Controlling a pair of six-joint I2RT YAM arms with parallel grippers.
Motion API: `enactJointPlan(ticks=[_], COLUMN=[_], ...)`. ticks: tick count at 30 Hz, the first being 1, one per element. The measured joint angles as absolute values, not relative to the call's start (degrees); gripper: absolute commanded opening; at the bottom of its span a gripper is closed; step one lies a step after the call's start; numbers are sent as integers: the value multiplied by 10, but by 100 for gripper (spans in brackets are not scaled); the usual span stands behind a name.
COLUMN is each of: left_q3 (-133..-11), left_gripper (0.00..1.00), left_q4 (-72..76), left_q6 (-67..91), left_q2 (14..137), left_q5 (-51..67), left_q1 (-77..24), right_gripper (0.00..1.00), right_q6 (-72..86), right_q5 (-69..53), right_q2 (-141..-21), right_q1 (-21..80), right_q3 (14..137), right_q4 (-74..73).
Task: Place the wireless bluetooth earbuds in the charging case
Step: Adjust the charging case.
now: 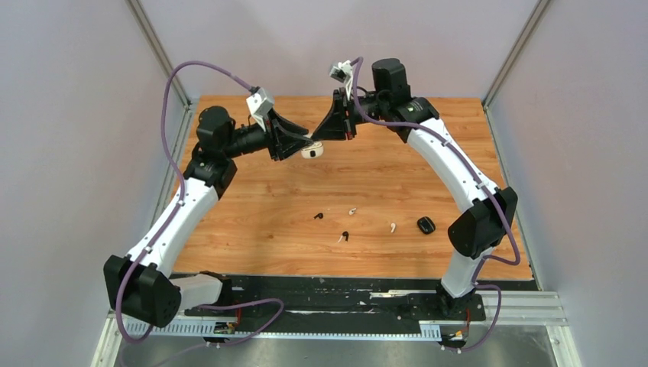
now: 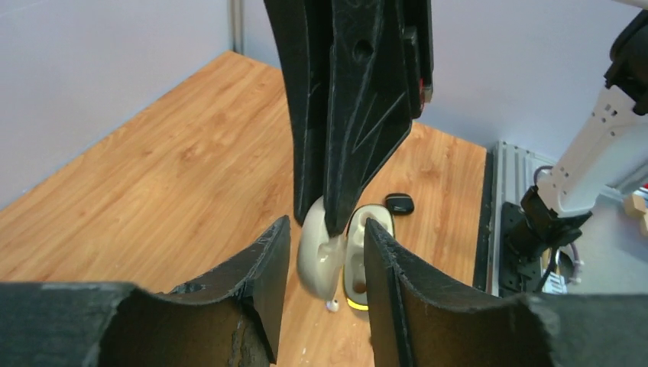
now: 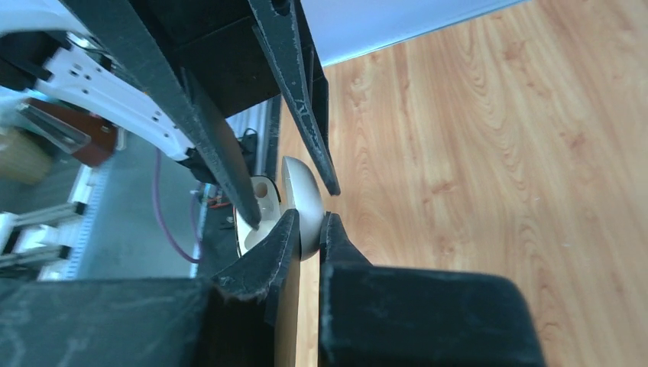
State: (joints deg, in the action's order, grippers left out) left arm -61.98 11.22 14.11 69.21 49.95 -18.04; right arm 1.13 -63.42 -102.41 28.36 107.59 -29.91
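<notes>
I am on the opening step: the white charging case (image 1: 312, 151) is up in the air between my two arms, well beyond the black case (image 1: 426, 225) and to its left, and nothing has gone into it.

My right gripper (image 3: 306, 229) is pinched tight on the thin edge of the case's lid (image 3: 302, 202). My left gripper (image 2: 327, 229) has its jaws apart and straddles the case, one finger outside the lid and the other against the base (image 2: 359, 260). I cannot tell whether it presses on either side. The lid stands swung away from the base, so the case is open, with a yellow glow low on the base.

The earbuds all lie on the table (image 1: 252, 206), in a loose row left of the black case. Nearest it is a white earbud (image 1: 393, 227), then another white one (image 1: 351, 210). Then comes a black one with a pale one touching it (image 1: 344, 235), and farthest left a black earbud (image 1: 318, 216).

Next, I judge, one gripper must keep the case open and steady, or set it down open. The other must go down for a white earbud, which is a fine pinch on a very small piece.
</notes>
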Motion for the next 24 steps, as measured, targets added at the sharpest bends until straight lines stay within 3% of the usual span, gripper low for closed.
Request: enactJointPlan(ticks=[13, 24], left_q3=[-778, -821], left_gripper=[61, 51], left_q4=[-172, -270], left_q6=[43, 19], left_q2=[780, 805], left_q5=[619, 658], left_q1=[-182, -167], right_gripper=[0, 0], right_q6=[-167, -256], right_q5=[-565, -534], right_q2=[-1013, -992], right_q1=[309, 329], right_q3=[1100, 1103], right_q4=[-403, -431])
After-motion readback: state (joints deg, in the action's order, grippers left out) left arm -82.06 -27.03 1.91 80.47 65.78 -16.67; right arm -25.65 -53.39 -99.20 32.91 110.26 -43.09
